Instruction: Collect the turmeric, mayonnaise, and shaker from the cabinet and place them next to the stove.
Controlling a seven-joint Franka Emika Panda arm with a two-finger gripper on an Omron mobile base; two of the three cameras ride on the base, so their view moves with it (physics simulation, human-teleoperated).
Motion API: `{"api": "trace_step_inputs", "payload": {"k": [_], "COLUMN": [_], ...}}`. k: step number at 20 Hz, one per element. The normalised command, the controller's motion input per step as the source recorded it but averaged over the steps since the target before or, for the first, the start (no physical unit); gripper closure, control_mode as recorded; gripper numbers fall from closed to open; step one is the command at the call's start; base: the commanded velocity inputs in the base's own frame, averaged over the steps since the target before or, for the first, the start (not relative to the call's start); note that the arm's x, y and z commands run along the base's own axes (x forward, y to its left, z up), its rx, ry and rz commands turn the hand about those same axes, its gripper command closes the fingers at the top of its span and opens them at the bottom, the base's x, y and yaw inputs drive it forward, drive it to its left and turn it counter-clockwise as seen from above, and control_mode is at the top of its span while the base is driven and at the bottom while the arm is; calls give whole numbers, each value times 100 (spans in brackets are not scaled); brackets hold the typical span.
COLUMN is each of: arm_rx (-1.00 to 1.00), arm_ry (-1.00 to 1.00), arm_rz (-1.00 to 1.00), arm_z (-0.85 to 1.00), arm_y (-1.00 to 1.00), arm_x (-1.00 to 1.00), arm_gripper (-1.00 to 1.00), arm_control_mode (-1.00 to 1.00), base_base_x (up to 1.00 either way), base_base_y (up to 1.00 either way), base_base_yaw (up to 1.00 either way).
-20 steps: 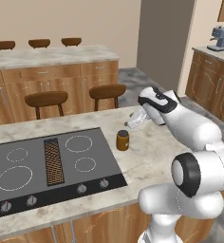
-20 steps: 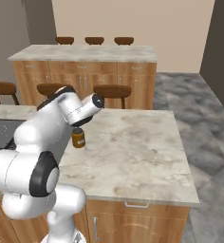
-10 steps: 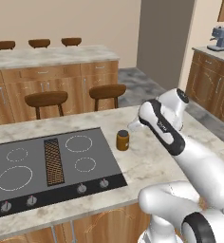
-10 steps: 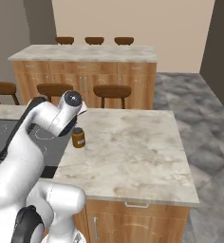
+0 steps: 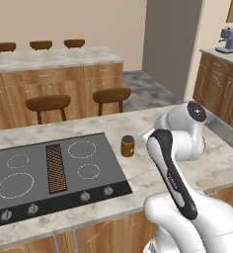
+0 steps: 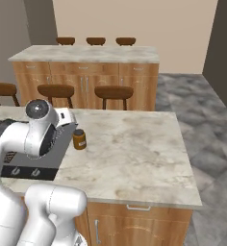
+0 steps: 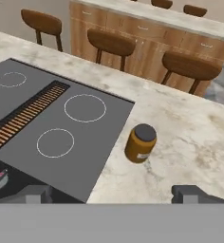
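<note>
While the stove [image 5: 54,168] fills the left of the marble worktop [image 5: 217,163], the turmeric [image 5: 128,146] stands upright just right of the stove's edge, apart from it. Right of the jar, the tool [image 7: 116,193] hovers over the worktop, fingers [image 7: 192,193] spread wide, gripping nothing.

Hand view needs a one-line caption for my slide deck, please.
Turmeric jar stands upright on the marble counter beside the stove, open gripper above.

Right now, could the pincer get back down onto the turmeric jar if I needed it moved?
Probably yes: the turmeric stands alone on the counter beside the stove, nothing crowding it, with the open pincer just above.
</note>
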Motion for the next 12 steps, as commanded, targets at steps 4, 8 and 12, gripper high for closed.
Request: {"api": "trace_step_inputs", "payload": {"k": [4, 8, 12], "arm_rx": [-6, -6, -3], "arm_ry": [6, 11, 4], "arm_rz": [-30, -30, -23], "arm_z": [1, 0, 0], "arm_y": [0, 0, -19], "arm_x": [-83, -79, -85], "arm_gripper": [-100, -100, -100], "arm_control_mode": [-100, -100, -100], "base_base_x": [0, 0, 0], "base_base_y": [0, 0, 0], "base_base_yaw": [0, 0, 0]}}
